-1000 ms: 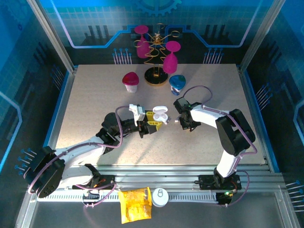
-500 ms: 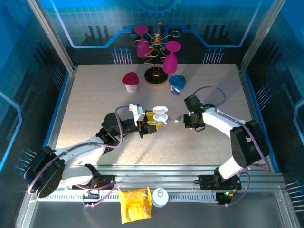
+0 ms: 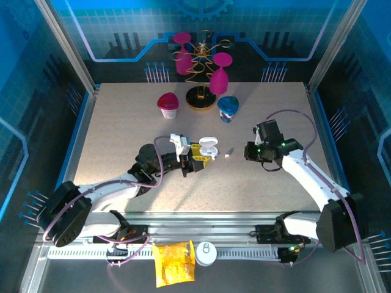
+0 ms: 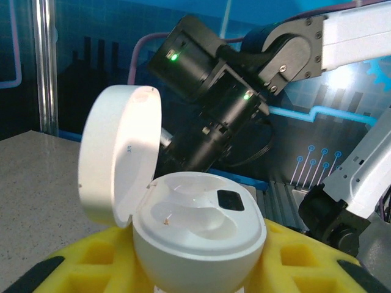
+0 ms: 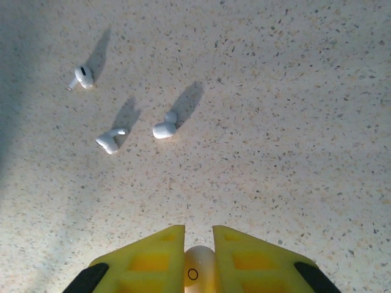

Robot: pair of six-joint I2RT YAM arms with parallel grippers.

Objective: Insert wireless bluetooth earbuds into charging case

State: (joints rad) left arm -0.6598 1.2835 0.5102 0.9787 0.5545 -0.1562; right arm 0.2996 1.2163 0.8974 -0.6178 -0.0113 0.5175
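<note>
My left gripper (image 3: 204, 154) (image 4: 198, 271) is shut on the white charging case (image 3: 208, 146) (image 4: 198, 235) and holds it upright between yellow fingers. The case's lid (image 4: 119, 162) is swung open to the left. Its white hollows are empty. Three tiny white earbuds (image 5: 164, 127) (image 5: 110, 140) (image 5: 80, 76) lie loose on the speckled table (image 5: 293, 91), showing from above as small white specks (image 3: 228, 154) just right of the case. My right gripper (image 3: 249, 152) (image 5: 198, 231) hovers right of them, shut, with a small white earbud between its tips.
At the back stand a gold wire rack with pink glasses (image 3: 201, 67), a pink cup (image 3: 168, 105) and a blue cup (image 3: 228, 108). A yellow bag (image 3: 173, 262) and a round white case (image 3: 205, 253) lie on the front rail. The right arm's black wrist (image 4: 214, 91) looms behind the case.
My right gripper has risen higher above the table, staying shut. The left gripper and its case have stayed in place.
</note>
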